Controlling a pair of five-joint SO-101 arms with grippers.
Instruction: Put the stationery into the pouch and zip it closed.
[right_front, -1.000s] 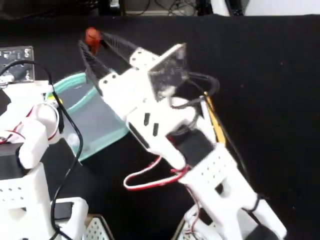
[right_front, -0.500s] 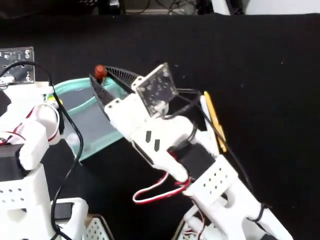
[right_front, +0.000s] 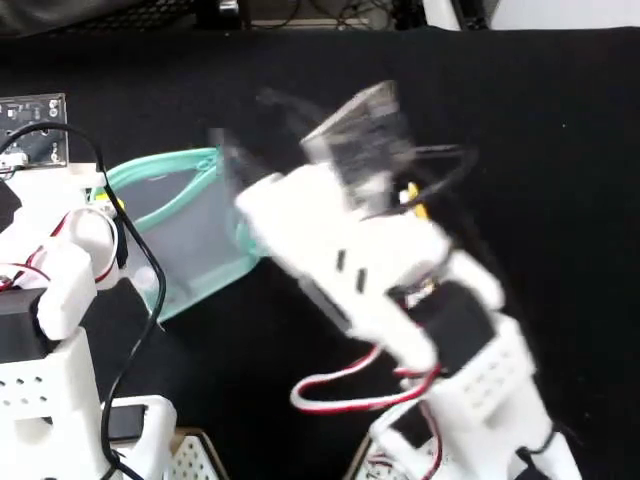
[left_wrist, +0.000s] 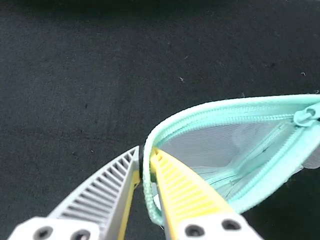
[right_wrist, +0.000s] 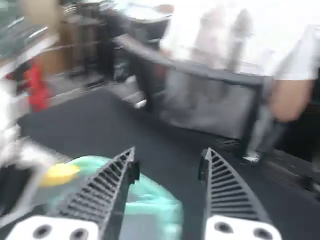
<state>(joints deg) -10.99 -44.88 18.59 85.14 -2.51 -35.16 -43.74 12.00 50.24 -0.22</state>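
Pinches the mint pouch (left_wrist: 225, 145) by its rim in the left tool (left_wrist: 145, 152), near the left edge of the surface (right_front: 560, 150). Hangs the right tool (right_wrist: 170, 155), spread and empty, just right of it. Probably needs a rightward reach for the yellow item (right_front: 413, 197), nearer that tool.

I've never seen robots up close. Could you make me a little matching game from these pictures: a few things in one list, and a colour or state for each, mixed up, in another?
Things:
1. pouch
2. left hand
3. right hand
4. table

Colours and states:
A. open, nothing between its fingers
B. black
C. shut on the rim of something
D. mint green, zip undone

Pairs: 1-D, 2-C, 3-A, 4-B
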